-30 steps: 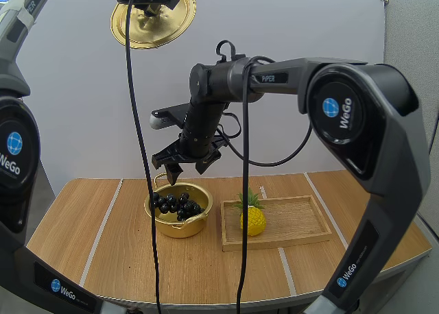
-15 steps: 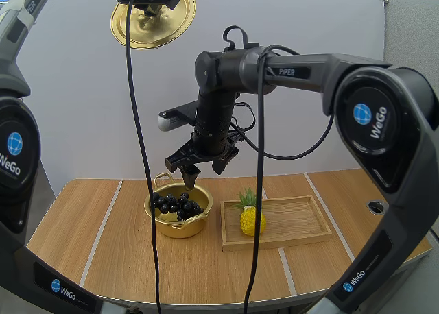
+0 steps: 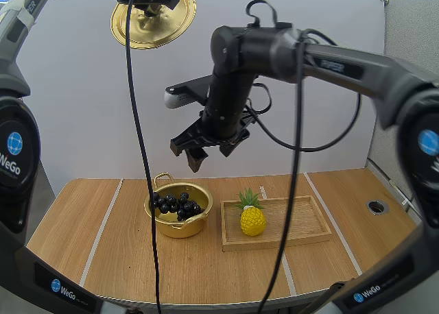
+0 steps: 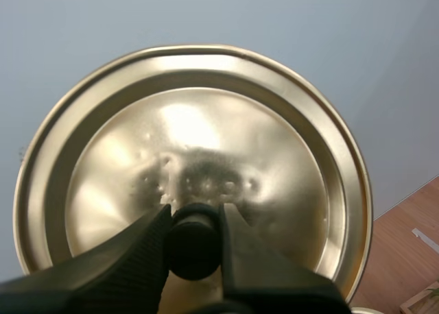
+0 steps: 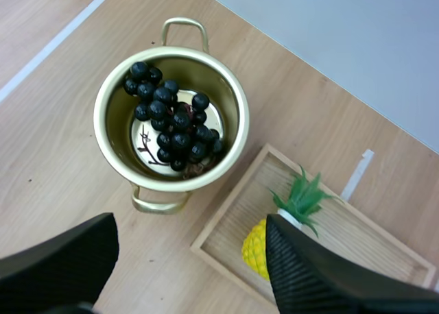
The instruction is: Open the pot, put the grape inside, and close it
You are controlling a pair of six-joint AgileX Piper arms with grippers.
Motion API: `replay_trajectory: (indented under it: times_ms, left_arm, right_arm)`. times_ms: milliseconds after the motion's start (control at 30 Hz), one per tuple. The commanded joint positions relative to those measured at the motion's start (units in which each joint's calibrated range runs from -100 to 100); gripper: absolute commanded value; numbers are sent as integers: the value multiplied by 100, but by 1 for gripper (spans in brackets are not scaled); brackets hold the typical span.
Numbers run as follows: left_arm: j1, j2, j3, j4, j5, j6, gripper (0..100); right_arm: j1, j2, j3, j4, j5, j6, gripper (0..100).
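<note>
A gold pot (image 3: 178, 218) (image 5: 206, 74) stands open on the table with a bunch of dark grapes (image 3: 176, 206) (image 5: 171, 122) lying inside it. High at the upper left, my left gripper (image 3: 147, 4) (image 4: 195, 242) is shut on the black knob (image 4: 195, 249) of the gold lid (image 3: 154, 19) (image 4: 192, 170), which faces the camera. My right gripper (image 3: 200, 149) hangs open and empty well above the pot's right side, its fingers (image 5: 322, 273) spread wide.
A wooden tray (image 3: 302, 221) (image 5: 357, 238) lies to the right of the pot, and a yellow toy pineapple (image 3: 252, 216) (image 5: 264, 242) stands at its left end. A small round hole (image 3: 374, 206) sits in the table at the far right.
My right gripper has risen from just over the pot's rim and drifted slightly right, still open. The grapes stay in the pot. The left gripper and lid have not moved.
</note>
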Motion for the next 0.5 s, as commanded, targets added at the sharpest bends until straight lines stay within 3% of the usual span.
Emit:
replay_trajectory:
  times_ms: [0, 100, 267, 367, 467]
  left_arm:
    - [-19, -60, -52, -8, 0, -9, 0]
    - [-19, -60, -52, -8, 0, -9, 0]
    - [-19, -60, -52, -8, 0, -9, 0]
    - [-19, -60, -52, -8, 0, -9, 0]
    - [-19, -60, -52, -8, 0, -9, 0]
  right_arm:
    - [-7, -664, 590, -245, 66, 263, 100]
    - [-7, -1066, 1005, -318, 66, 404, 83]
    - [-7, -1711, 1489, -318, 66, 495, 36]
    - [-7, -2006, 1595, -297, 66, 495, 3]
    - [-7, -2289, 1668, -265, 66, 676, 0]
